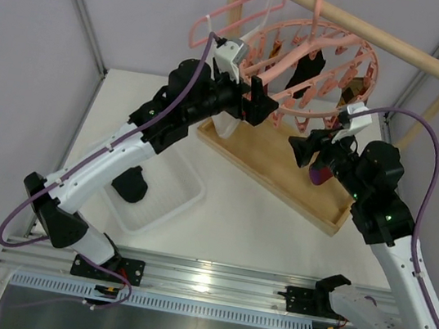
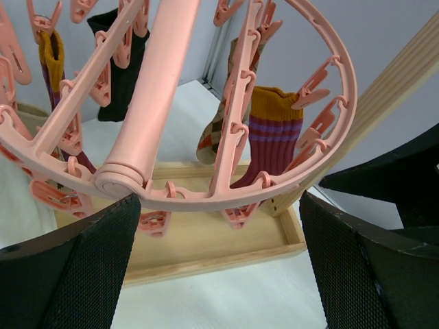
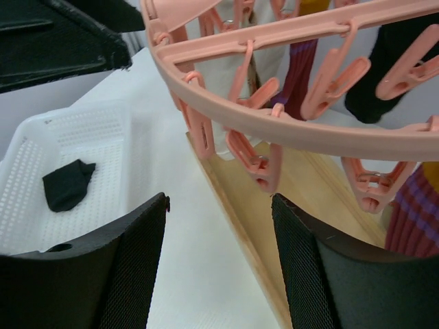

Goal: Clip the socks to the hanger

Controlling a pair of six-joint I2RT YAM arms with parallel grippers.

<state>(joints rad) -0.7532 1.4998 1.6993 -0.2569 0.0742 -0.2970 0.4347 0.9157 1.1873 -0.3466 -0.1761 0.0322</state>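
The round pink hanger hangs from a wooden rail, with socks clipped to it: a black sock, a maroon striped sock and a tan argyle sock. Another black sock lies in the white basket. My left gripper is open at the hanger's left rim; that rim runs across just above its fingertips, and nothing is between them. My right gripper is open and empty under the hanger's near rim. A dangling pink clip hangs just above its right fingertip.
A shallow wooden tray lies under the hanger, its near edge below both grippers. The wooden rail also carries a thin pink coat hanger. Grey walls close in the white table on the left and at the back.
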